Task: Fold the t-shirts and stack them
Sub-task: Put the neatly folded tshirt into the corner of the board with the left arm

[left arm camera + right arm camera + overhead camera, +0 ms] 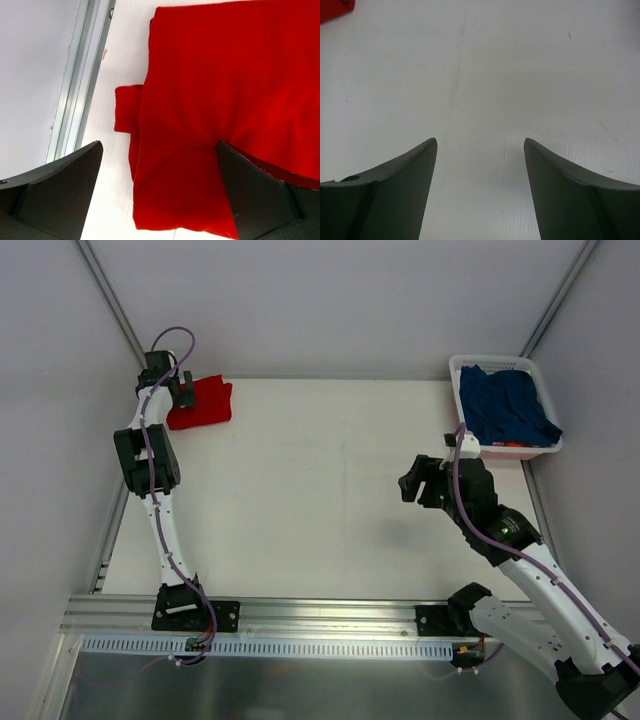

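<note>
Jaws of the right end effector (pixel 480 142) are held apart over the surface (pixel 320 500). Farther back, the left end effector (pixel 160 145) is spread wide over the folded red t-shirt (pixel 205 402) at the far-left corner. The navy t-shirt (pixel 510 405) is heaped in the basket (pixel 490 361) at far right.

White arms (pixel 166 528), black joints (pixel 146 462), purple cables (pixel 176 330)

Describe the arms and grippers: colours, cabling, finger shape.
The left arm and right arm have white links with black joints and black base mounts. A purple cable runs along each. The fingers are dark grey wedges tapering to the tips. Small white markings are visible on a black joint of the right arm.
</note>
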Robot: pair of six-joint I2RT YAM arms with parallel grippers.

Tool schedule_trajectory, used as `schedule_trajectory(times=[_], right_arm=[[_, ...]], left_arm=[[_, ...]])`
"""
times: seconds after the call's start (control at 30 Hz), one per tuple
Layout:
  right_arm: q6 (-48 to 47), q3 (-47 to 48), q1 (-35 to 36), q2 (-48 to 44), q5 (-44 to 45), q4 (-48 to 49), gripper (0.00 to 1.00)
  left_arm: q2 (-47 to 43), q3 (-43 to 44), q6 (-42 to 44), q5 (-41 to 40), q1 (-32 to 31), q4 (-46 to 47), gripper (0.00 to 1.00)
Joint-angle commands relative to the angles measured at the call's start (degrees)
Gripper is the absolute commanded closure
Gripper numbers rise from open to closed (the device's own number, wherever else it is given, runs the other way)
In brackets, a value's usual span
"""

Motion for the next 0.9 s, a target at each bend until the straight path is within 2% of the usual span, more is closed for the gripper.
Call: schedule_trajectory(times=[0.0,0.23,0.57,0.6,0.77,0.87], right_arm=[[-0.2,-0.7,-0.2,-0.1,0.3,1.7,0.26],[0.4,-2.0,-0.2,-0.4,0.8,1.7,0.15],[0.9,-1.9,-0.2,2.2,-0.2,0.9,0.01],[1.0,-1.9,-0.2,2.3,-0.1,0.7,0.01],[0.9,-1.8,-0.2,3.3,0.5,0.2,0.0],[0.9,-1.6,-0.2,3.3,1.2,-0.7,0.01]], left_arm=[[-8.5,-2.8,-2.0,-1.1,0.0,1.2,0.01],[-19.1,-9.5,-3.0,-1.4,-3.2,3.0,0.01],[-30.2,-14.2,-3.7,-3.9,-12.7,2.9,0.01],[-31.0,-14.9,-5.0,-3.5,-15.2,3.0,0.01],[-35.8,-20.1,-11.5,2.1,-19.7,2.1,0.01],[-38.3,-24.3,-15.0,2.6,-23.6,2.1,0.01]])
